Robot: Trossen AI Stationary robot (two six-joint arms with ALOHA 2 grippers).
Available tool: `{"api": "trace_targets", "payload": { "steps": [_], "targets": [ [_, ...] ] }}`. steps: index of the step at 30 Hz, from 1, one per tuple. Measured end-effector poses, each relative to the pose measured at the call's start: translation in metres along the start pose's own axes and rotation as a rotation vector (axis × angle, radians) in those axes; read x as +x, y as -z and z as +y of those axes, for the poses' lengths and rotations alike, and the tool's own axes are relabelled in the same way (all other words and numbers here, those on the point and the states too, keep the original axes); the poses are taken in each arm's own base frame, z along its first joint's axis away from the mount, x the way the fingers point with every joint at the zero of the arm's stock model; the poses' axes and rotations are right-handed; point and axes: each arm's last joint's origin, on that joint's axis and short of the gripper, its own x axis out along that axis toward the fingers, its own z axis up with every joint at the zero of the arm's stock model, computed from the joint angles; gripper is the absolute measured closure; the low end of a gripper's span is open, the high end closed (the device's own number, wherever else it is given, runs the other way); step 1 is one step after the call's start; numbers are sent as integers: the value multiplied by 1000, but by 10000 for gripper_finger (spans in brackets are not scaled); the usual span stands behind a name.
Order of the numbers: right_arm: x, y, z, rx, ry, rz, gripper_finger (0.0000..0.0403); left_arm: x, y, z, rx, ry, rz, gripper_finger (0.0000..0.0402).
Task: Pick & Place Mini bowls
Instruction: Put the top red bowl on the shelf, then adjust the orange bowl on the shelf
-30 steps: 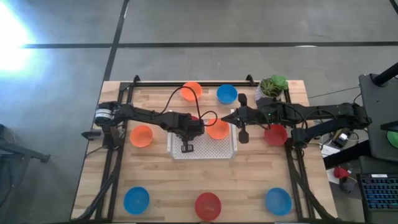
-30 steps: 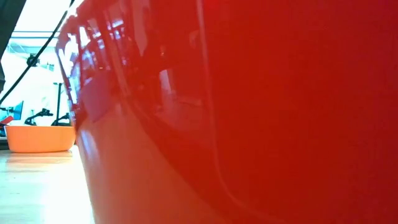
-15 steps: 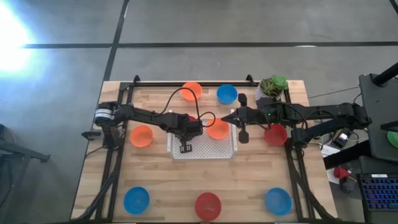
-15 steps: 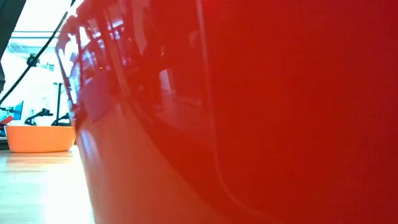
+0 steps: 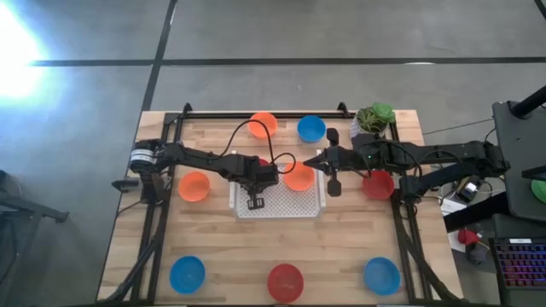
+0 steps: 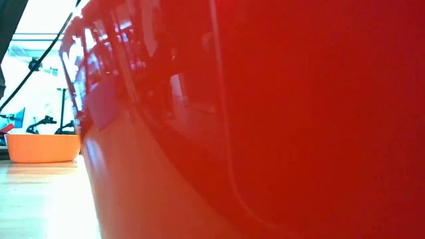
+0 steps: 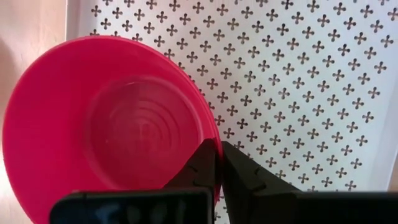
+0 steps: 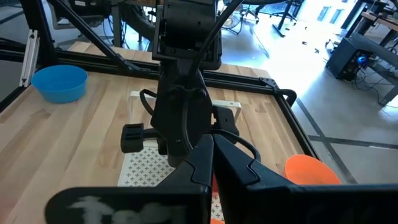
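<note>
A red mini bowl [image 7: 112, 124] sits in the far left corner of the white perforated tray [image 5: 281, 206]; in the high view only a sliver of this bowl [image 5: 268, 160] shows beneath my left gripper [image 5: 264, 170], which is shut on it. An orange mini bowl [image 5: 299, 178] lies on the tray's far right part. My right gripper [image 5: 310, 162] hovers shut above the tray's far right corner, touching nothing. Other mini bowls rest on the wood: orange [image 5: 194, 186], orange [image 5: 263, 124], blue [image 5: 311, 129], red [image 5: 378, 184]. My left gripper [image 7: 217, 158] has the red bowl's rim [image 7: 210, 134] between its two fingers, one finger inside the bowl and one outside. The fingers come steeply from above. The bowl sits upright with its base on the tray.
Three more bowls stand along the near edge: blue [image 5: 187, 274], red [image 5: 285, 281], blue [image 5: 381, 275]. A potted green plant [image 5: 375, 118] stands at the far right. The low view is filled by a red bowl [image 6: 265, 119], with an orange bowl [image 6: 41, 147] at its left.
</note>
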Motion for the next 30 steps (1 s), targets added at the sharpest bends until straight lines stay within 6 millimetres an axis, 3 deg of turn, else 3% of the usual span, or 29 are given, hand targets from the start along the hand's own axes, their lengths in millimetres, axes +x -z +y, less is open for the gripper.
{"api": "trace_targets", "payload": {
  "steps": [8, 17, 30],
  "targets": [
    [0, 0, 0, 9, 0, 0, 394, 0, -1, 0, 2, -3, -6, 380],
    [0, 0, 0, 19, 0, -1, 394, -1, -2, 0, 26, -2, -16, 322],
    [0, 0, 0, 30, 1, -1, 394, -32, -23, 2, 52, -1, -37, 319]
  ]
}}
